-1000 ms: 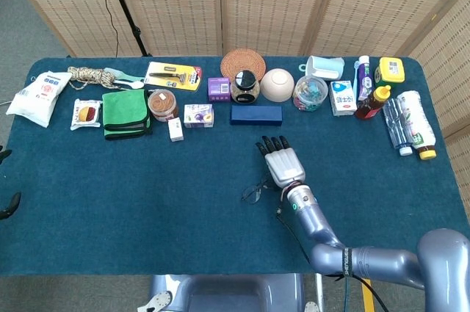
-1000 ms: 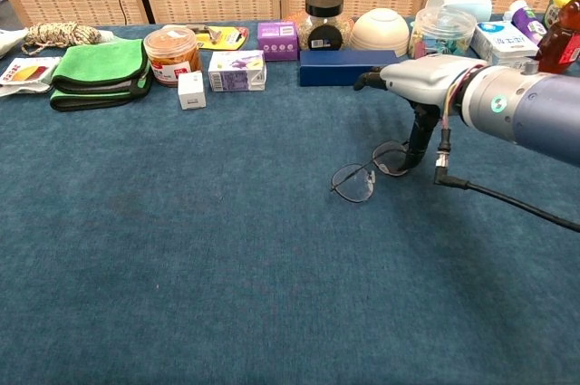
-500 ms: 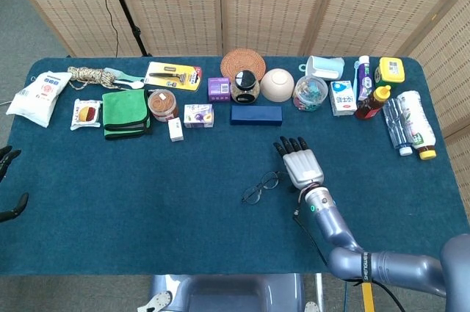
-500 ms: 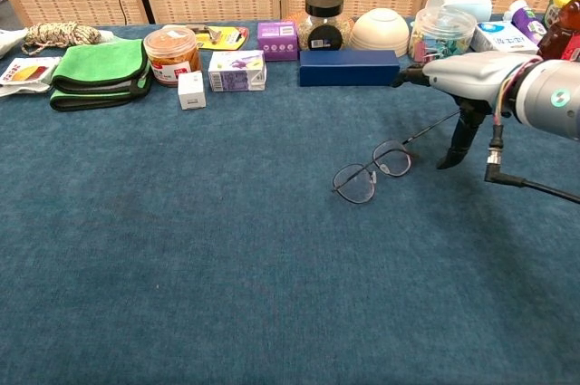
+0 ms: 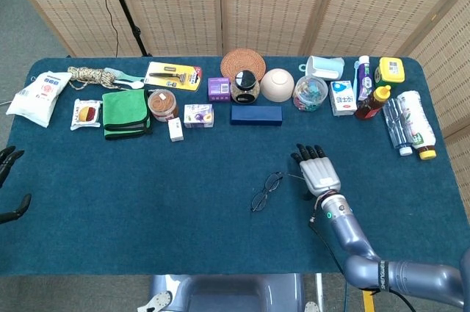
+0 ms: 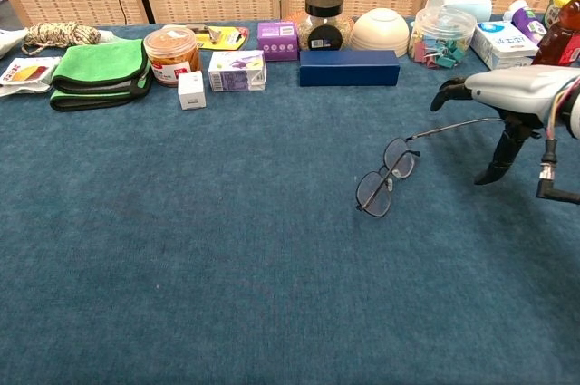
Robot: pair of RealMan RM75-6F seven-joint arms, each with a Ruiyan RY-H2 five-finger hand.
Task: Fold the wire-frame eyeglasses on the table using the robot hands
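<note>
Bright, even light; sharp, shadowless.

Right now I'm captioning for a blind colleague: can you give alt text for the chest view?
Thin wire-frame eyeglasses lie on a dark teal tablecloth, one temple arm reaching toward the silver right hand beside them. Jars, boxes and a green folded cloth line the far edge.

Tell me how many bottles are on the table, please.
3, all at the table's right end: a dark bottle with a yellow cap, and a clear plastic bottle and a white one lying side by side, one with a blue cap, one with a yellow cap. Others may be hidden.
</note>
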